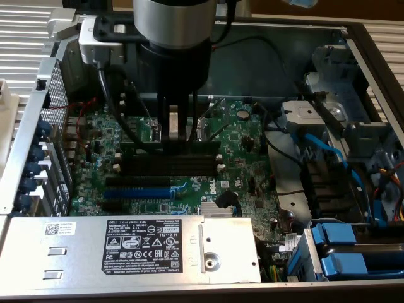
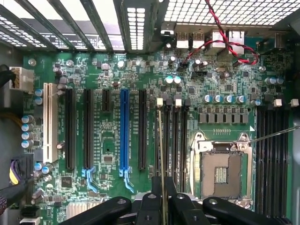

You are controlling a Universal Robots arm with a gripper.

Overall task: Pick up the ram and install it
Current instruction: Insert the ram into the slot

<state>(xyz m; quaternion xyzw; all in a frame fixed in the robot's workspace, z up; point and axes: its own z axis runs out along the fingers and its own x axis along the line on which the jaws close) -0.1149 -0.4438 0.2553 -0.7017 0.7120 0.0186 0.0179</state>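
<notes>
Exterior view first: big open computer case [image 1: 372, 38], lid off for reaching in from above. Flat on its floor, the green motherboard [image 1: 246, 164], with the square processor socket [image 2: 220, 173] as marker. Hanging over the board just beside that socket, the gripper [image 1: 180, 129], closed almost fully and pinching the ram [image 2: 161, 140] between its fingers. Held on edge and lengthwise, likely to match the black memory slots [image 2: 176, 140] running beside the socket. Lined up along the slot of that group farthest from the socket, on the blue slot [image 2: 124, 131] side. Seated or just above? Cannot tell.
</notes>
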